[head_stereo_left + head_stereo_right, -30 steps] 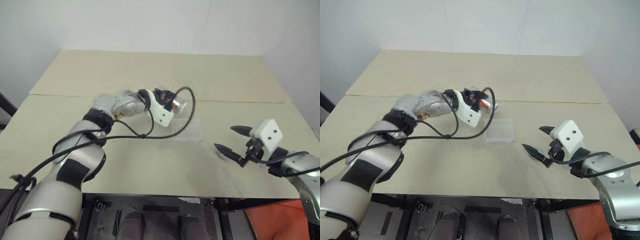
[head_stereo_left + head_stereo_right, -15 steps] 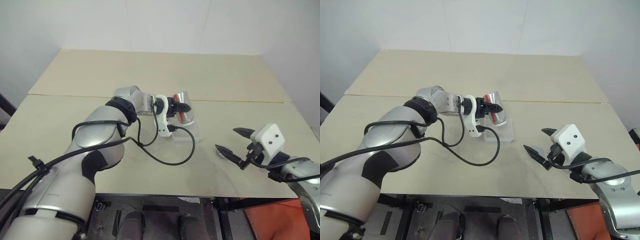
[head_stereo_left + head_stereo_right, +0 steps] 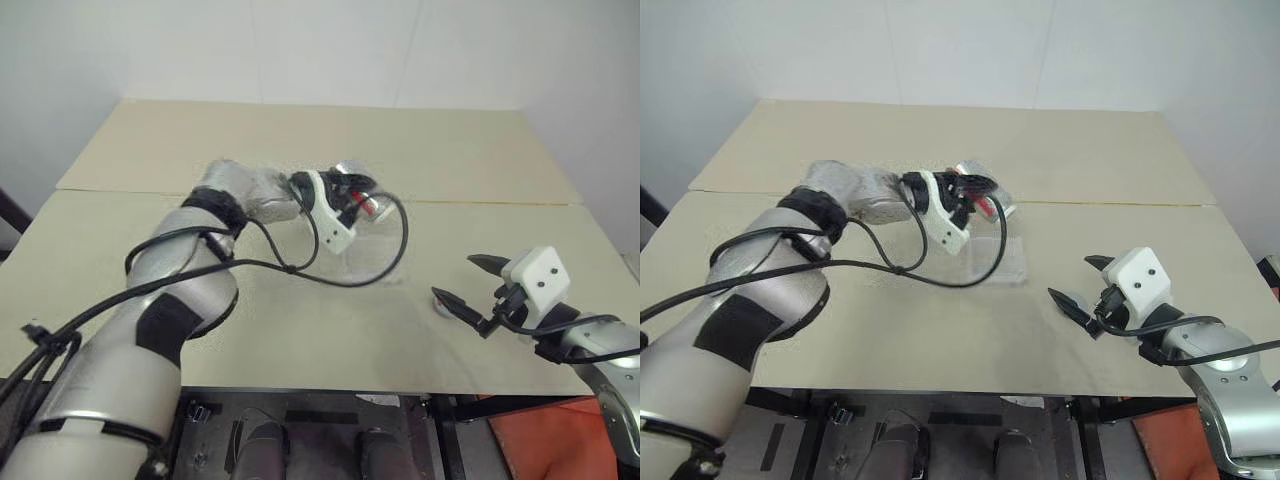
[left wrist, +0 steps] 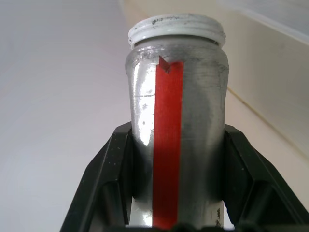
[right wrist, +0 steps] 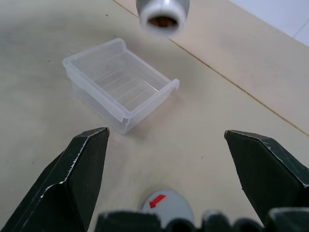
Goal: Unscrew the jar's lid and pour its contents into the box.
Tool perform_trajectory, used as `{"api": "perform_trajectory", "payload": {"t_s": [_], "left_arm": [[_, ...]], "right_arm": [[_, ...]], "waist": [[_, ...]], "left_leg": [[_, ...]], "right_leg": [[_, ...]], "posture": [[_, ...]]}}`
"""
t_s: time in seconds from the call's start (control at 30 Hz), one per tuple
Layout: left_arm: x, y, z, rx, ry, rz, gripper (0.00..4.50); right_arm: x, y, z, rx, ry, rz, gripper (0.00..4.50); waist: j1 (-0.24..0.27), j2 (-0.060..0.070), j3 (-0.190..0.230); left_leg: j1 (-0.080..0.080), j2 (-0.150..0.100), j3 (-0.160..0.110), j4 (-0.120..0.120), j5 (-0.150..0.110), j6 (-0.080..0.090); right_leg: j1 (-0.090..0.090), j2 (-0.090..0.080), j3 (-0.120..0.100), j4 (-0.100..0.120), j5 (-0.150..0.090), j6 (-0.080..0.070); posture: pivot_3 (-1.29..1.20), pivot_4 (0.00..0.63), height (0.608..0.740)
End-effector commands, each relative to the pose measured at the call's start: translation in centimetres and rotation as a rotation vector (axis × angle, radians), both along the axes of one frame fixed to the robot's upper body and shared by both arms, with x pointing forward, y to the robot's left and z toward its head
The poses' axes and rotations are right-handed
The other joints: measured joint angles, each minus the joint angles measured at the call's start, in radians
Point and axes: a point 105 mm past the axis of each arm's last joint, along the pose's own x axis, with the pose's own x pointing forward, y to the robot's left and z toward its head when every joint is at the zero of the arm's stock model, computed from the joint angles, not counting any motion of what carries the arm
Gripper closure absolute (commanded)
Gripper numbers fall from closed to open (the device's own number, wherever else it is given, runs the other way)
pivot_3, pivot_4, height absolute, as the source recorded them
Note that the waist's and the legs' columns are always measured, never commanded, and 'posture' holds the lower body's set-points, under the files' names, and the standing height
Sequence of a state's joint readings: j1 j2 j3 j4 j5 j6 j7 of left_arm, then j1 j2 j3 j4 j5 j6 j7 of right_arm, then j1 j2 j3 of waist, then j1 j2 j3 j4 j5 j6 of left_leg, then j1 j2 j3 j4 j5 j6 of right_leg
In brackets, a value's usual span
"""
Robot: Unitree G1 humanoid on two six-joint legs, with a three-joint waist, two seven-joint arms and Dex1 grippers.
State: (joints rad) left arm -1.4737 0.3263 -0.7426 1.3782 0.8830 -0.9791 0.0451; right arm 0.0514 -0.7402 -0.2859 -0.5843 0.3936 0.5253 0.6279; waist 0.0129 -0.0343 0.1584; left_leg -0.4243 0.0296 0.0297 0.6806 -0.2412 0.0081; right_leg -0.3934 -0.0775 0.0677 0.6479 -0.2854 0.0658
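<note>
Left wrist view: left pincer [image 4: 174, 193] clamps jar [image 4: 176, 135], red stripe; right wrist view: right pincer [image 5: 166, 179] wide, empty.

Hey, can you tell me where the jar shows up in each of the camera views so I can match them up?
Left eye view: the jar sits upper centre, shut in the left gripper.
Right eye view: upper centre, above the box.
Left wrist view: centre, red stripe facing, lid off.
Right wrist view: top edge, open mouth facing the camera.
Shared landmark: the box.
</note>
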Motion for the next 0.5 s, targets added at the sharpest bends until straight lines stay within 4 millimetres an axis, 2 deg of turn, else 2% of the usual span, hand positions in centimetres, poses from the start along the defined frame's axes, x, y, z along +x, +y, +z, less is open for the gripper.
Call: {"api": "perform_trajectory", "payload": {"t_s": [0.03,0.2,0.27,0.3,0.4,0.5], "left_arm": [[0.7,1.6,1.9,-0.329,0.296,0.099,2.41],[1.3,4.4,3.2,-0.880,0.698,0.077,2.41],[1.1,6.2,3.9,-1.228,0.713,0.003,2.41],[1.0,7.1,3.4,-1.318,0.719,0.009,2.41],[0.6,7.8,-0.2,-1.326,0.875,0.130,2.41],[-0.8,8.2,-1.6,-1.459,0.970,0.169,2.41]], "right_arm": [[0.1,0.1,1.1,-0.004,-0.060,-0.001,0.03],[0.3,0.2,1.2,0.017,-0.068,-0.002,0.03],[0.5,0.3,1.0,0.022,-0.064,0.004,0.03],[0.6,0.4,1.0,0.026,-0.064,0.010,0.03],[1.1,0.7,0.8,0.040,-0.063,0.020,0.03],[1.4,1.1,0.5,0.044,-0.055,0.035,0.03]], "waist": [[-0.001,0.000,0.000],[-0.002,0.000,0.000],[-0.002,0.001,0.000],[-0.003,0.001,-0.001],[-0.009,0.002,-0.001],[-0.015,0.002,-0.001]], "left_leg": [[0.000,0.000,0.000,0.001,0.000,0.000],[0.000,0.001,-0.001,0.003,0.000,0.000],[0.000,0.001,-0.001,0.004,0.000,0.001],[0.000,0.001,-0.002,0.005,0.000,0.001],[0.001,0.001,-0.003,0.006,0.000,0.001],[0.002,0.002,-0.004,0.006,0.000,0.001]], "right_leg": [[0.000,0.000,0.000,0.000,0.000,0.000],[0.001,0.000,0.000,0.002,0.000,0.000],[0.002,0.000,0.000,0.002,0.000,0.000],[0.003,0.000,-0.001,0.002,0.000,0.000],[0.003,0.000,0.000,0.006,0.000,0.000],[0.003,0.000,0.000,0.011,0.000,0.000]], "posture": [[0.00,0.150,0.740],[0.00,0.150,0.740],[0.00,0.150,0.740],[0.00,0.150,0.740],[0.00,0.150,0.740],[0.00,0.150,0.740]]}}
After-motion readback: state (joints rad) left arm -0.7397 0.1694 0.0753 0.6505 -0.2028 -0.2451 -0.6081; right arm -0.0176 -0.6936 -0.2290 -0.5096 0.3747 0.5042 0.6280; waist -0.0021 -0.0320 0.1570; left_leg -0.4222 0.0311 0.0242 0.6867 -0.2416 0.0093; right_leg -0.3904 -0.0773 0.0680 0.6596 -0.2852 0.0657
